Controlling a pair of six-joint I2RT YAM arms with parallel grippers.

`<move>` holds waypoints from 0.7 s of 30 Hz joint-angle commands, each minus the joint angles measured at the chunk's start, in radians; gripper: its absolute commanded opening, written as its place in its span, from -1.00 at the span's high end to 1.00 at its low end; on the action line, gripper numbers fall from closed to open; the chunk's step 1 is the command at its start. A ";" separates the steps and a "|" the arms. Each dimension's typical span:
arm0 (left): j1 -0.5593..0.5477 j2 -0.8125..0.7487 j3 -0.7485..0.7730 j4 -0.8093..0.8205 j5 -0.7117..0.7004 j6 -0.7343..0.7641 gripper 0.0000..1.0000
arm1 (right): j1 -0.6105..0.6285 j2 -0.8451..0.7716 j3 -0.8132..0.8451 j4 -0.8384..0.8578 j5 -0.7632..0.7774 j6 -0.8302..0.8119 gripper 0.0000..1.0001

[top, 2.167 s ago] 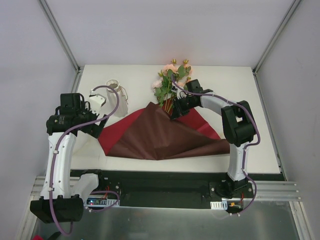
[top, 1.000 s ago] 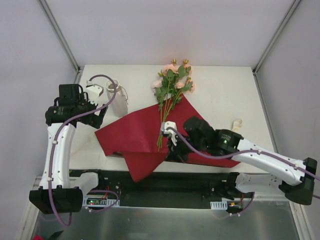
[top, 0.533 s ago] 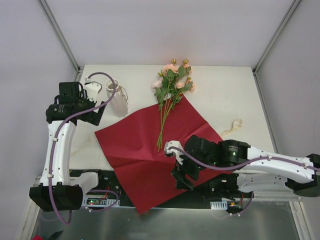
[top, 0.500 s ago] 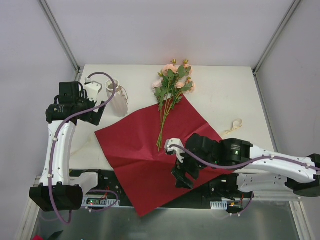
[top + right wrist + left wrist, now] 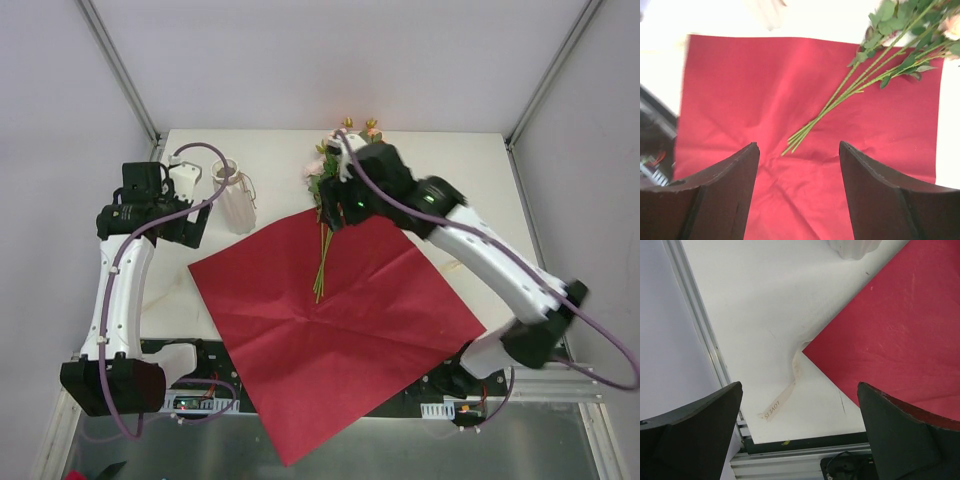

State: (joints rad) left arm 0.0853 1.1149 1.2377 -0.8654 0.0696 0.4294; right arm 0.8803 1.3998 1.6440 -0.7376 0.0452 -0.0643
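Over the far part of the worktop [image 5: 450, 170], the right hand [image 5: 798, 144] is held wide and empty above the flowers [image 5: 860, 85], whose stems are laid on the red sheet [image 5: 340, 320]. The left hand [image 5: 799, 385], wider still, is held above a ribbon [image 5: 785, 395] near the vase [image 5: 236, 200].

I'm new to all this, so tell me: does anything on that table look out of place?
The red sheet lies cornerwise and creased, its near corner hanging over the front edge of the table. A printed ribbon curls away from its left corner. Nothing looks spilled or broken.
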 commanded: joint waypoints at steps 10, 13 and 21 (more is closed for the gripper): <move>0.189 0.098 0.011 0.009 0.172 -0.061 -0.97 | -0.270 0.754 0.417 0.093 -0.002 0.124 -0.23; 0.226 0.126 0.013 0.009 0.188 -0.047 -0.98 | -0.293 0.820 0.463 0.116 -0.008 0.142 -0.13; 0.258 0.143 -0.021 0.023 0.191 0.000 -0.98 | -0.336 0.930 0.505 0.164 -0.097 0.187 0.26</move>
State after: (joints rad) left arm 0.3294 1.2625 1.2221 -0.8501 0.2317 0.3935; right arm 0.5510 2.3100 2.1193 -0.6174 -0.0017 0.0788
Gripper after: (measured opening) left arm 0.990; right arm 0.385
